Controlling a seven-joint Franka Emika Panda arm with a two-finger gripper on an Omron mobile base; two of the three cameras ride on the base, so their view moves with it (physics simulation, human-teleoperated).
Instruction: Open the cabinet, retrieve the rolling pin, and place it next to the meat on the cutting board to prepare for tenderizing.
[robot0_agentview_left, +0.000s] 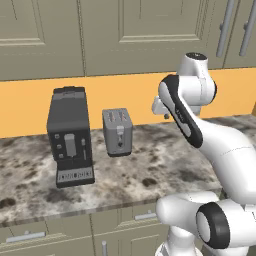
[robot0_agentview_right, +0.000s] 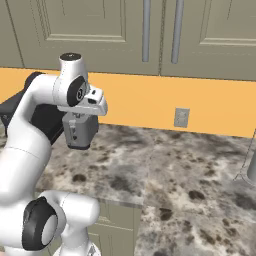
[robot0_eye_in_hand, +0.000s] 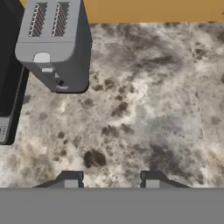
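The cabinet (robot0_agentview_right: 125, 30) hangs above the counter, both taupe doors shut, its two long grey bar handles (robot0_agentview_right: 146, 30) side by side; the same handles (robot0_agentview_left: 225, 30) appear at the top right of the left base view. In the hand view my gripper (robot0_eye_in_hand: 111, 181) looks down on bare speckled counter, its two dark fingertips (robot0_eye_in_hand: 70, 179) apart with nothing between them. It hovers well below the cabinet, to the right of the toaster. The rolling pin, the meat and the cutting board are out of view.
A grey toaster (robot0_agentview_left: 117, 131) (robot0_eye_in_hand: 54, 43) and a black coffee machine (robot0_agentview_left: 70, 135) stand at the back of the granite counter (robot0_agentview_left: 150, 175). A wall outlet (robot0_agentview_right: 181, 118) sits on the orange backsplash. Drawers (robot0_agentview_left: 25, 235) run under the counter edge.
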